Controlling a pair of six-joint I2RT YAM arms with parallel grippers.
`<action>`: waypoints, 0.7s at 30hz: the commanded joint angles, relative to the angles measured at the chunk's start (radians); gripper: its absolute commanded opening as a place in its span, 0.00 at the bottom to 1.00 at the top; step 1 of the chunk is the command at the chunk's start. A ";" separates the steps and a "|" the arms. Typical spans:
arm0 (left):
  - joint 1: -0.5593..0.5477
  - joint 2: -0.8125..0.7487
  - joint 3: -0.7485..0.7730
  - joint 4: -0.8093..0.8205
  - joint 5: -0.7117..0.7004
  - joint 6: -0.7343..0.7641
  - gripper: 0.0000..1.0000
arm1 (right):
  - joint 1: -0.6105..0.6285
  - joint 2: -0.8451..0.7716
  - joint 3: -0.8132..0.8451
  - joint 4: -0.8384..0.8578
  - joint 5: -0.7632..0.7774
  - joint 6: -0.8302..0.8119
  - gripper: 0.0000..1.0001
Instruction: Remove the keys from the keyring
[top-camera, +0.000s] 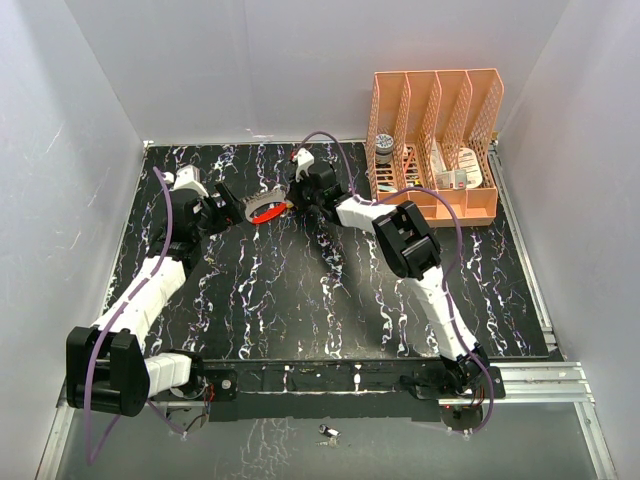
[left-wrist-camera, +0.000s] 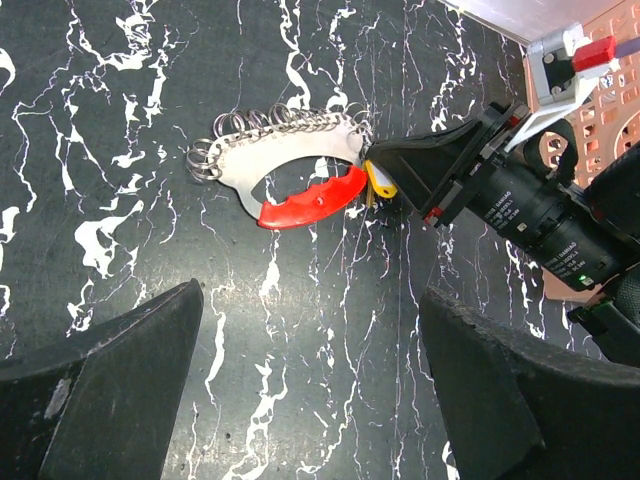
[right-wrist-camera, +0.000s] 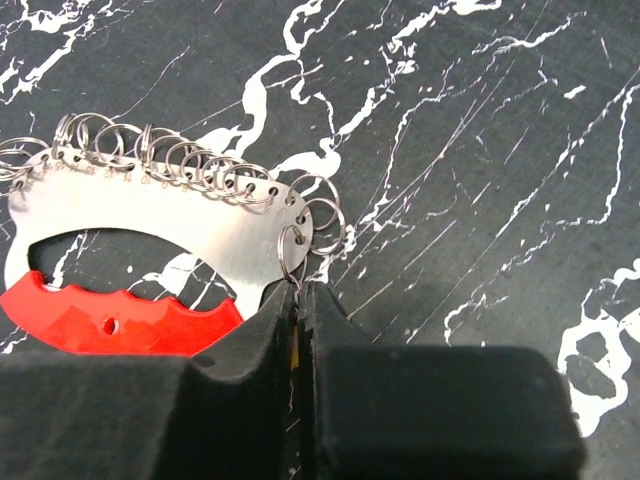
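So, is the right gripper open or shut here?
Shut: the right gripper pinches the yellow key at the keyring end, pads nearly touching.

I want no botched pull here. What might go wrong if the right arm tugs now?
1. The left gripper is open and clear of the keyring, so a tug on the yellow key would probably drag the whole keyring along.
2. The right gripper pinches the key only at its very tips, so it may slip out.
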 joint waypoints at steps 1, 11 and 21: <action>0.000 -0.034 -0.014 0.013 -0.006 -0.010 0.86 | 0.008 -0.049 -0.059 -0.061 0.012 -0.004 0.00; 0.000 -0.029 -0.046 0.117 0.089 -0.028 0.90 | 0.009 -0.332 -0.214 -0.221 0.023 -0.077 0.00; 0.000 -0.029 -0.130 0.342 0.220 -0.010 0.92 | 0.010 -0.564 -0.294 -0.325 -0.104 -0.084 0.00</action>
